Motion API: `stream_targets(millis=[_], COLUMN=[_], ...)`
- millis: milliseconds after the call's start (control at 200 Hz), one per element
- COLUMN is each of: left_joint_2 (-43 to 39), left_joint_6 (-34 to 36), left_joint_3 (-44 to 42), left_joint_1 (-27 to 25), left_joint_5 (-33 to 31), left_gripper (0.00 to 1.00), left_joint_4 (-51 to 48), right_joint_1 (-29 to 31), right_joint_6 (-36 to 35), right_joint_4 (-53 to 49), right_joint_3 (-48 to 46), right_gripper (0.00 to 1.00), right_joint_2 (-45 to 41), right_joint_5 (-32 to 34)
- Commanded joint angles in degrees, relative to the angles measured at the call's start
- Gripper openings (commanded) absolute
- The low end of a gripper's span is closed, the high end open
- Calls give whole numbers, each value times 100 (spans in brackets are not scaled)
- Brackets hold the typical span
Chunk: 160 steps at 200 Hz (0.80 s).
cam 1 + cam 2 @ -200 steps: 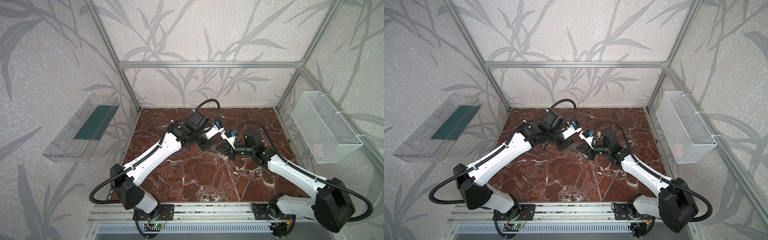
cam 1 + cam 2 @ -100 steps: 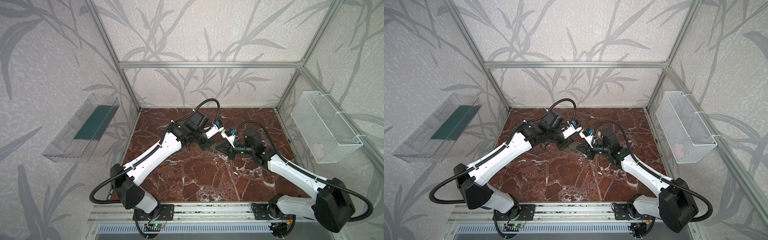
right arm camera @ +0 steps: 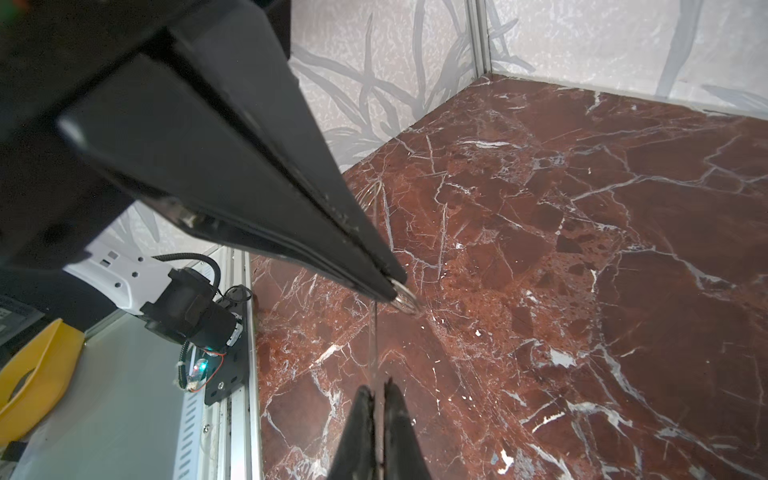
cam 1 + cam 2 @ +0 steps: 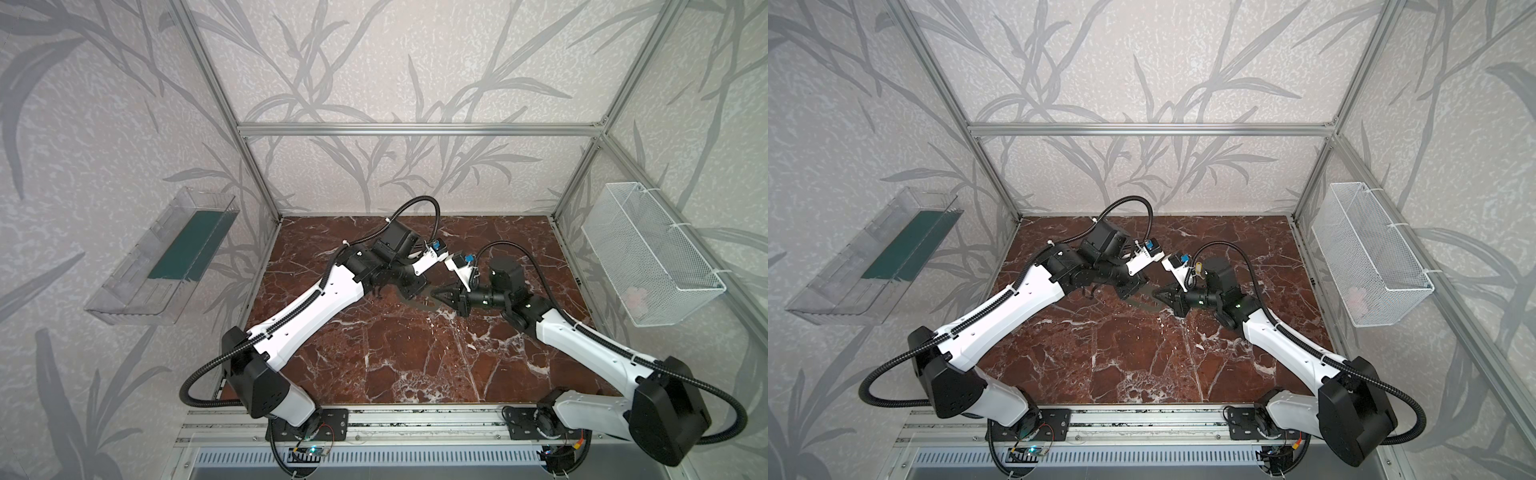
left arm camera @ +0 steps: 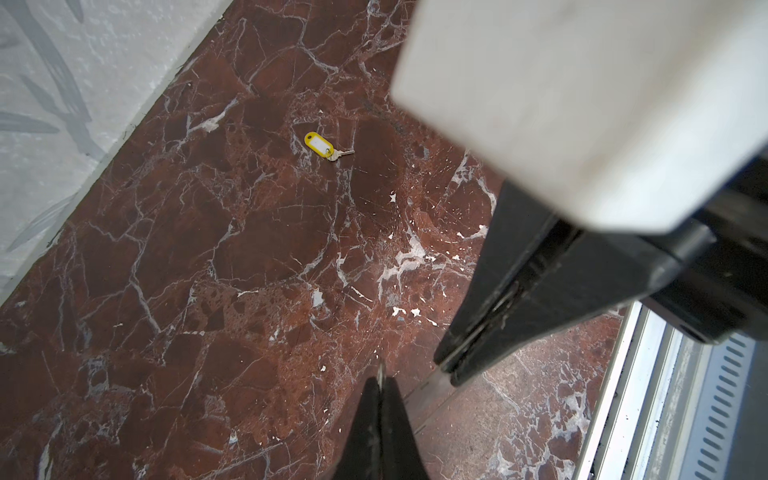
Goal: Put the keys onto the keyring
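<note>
While both arms hang close together over mid-table, I read the left gripper (image 5: 380, 378) as clamped shut on the keyring (image 3: 406, 298), a small silver ring poking from its tip. The right gripper (image 3: 375, 390) pinches the keys (image 4: 1146, 305), the flat beige piece, seen edge-on from its own wrist. The ring sits just beside that thin edge; touching or not, I can't tell. The piece's long axis runs straight out from the right fingertips toward the left arm. I judge threading turns on that side gap. Rim holes are too small to see. A yellow tag (image 5: 319, 144) with a small key (image 5: 345, 153) lies on the marble (image 5: 249, 249), well apart.
</note>
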Motion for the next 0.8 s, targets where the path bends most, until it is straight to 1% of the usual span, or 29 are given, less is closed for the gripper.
stream_targets(millis=[0,300,485,795], left_joint_2=[23,32,17,56], left_joint_6=[-43,-140,-185,-220], left_joint_3=[-61,-66,-71,-77], left_joint_1=[3,-1,3,-7], left_joint_5=[-141,-33,-15,56], left_gripper=[0,0,0,0], left_joint_4=[8,148,217,300], right_joint_1=[2,13,37,261], right_joint_6=[490,816,787,577], right_joint_4=[641,1001,1002,872], right_joint_3=[79,-34,22,206], right_gripper=[0,0,0,0], right_joint_2=[-122,-25,27,46], right_joint_5=[-34,-54,-59,-96])
